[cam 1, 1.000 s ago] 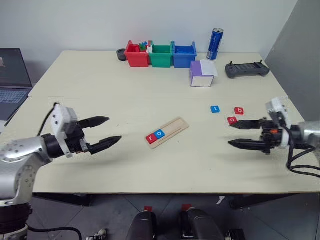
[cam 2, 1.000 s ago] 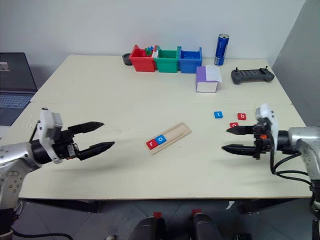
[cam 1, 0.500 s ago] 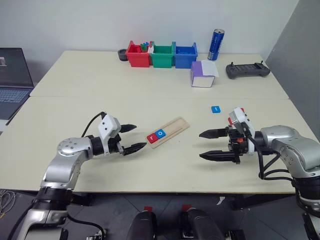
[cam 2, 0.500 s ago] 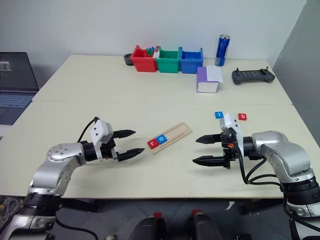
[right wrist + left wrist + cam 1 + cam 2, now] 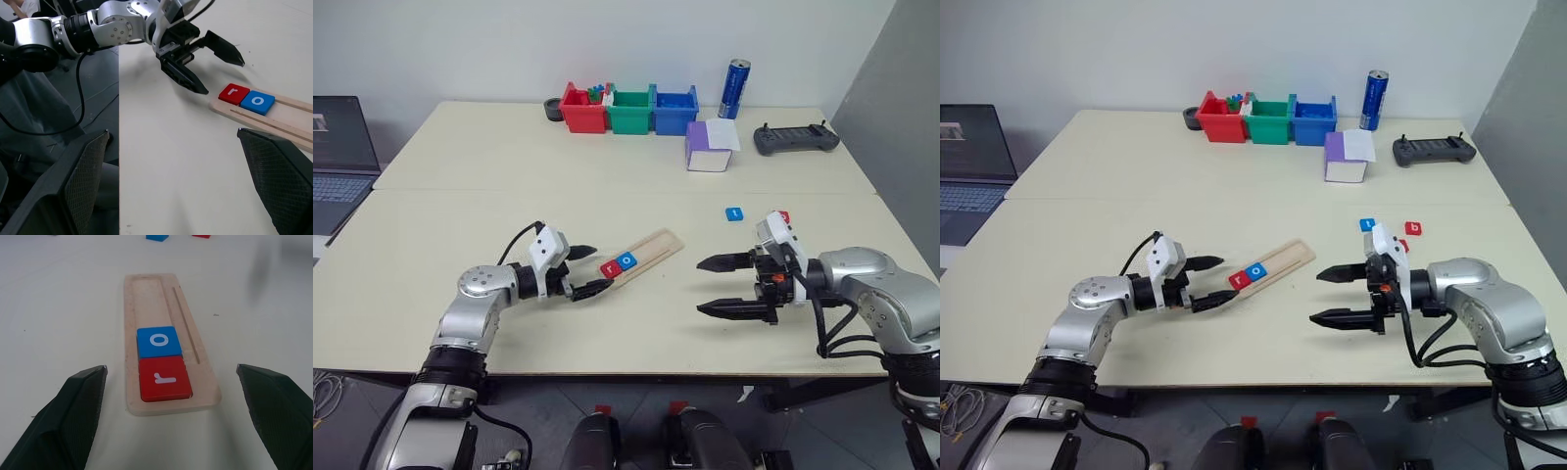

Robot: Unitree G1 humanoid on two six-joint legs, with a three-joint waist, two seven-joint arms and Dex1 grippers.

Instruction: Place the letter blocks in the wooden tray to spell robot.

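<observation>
The wooden tray point(image 5: 657, 248) lies slanted at mid-table, with a red "r" block point(image 5: 610, 268) and a blue "o" block point(image 5: 626, 261) side by side at its near end. My left gripper point(image 5: 604, 267) is open and low at that end, one finger on each side of the tray point(image 5: 146, 293), touching nothing. My right gripper point(image 5: 698, 287) is open and empty, hovering to the right of the tray. Behind it lie a blue "t" block point(image 5: 734, 213) and a red block point(image 5: 783, 216), partly hidden by the gripper's body.
Red point(image 5: 580, 108), green point(image 5: 628, 108) and blue point(image 5: 674, 108) bins stand at the back edge with a blue can point(image 5: 734, 88). A purple-and-white box point(image 5: 709, 145) and a black controller point(image 5: 795, 139) lie back right. A laptop point(image 5: 337, 137) sits far left.
My left gripper came down and to the right, up to the tray's near end. My right gripper moved left, away from the loose blocks. Both stayed open.
</observation>
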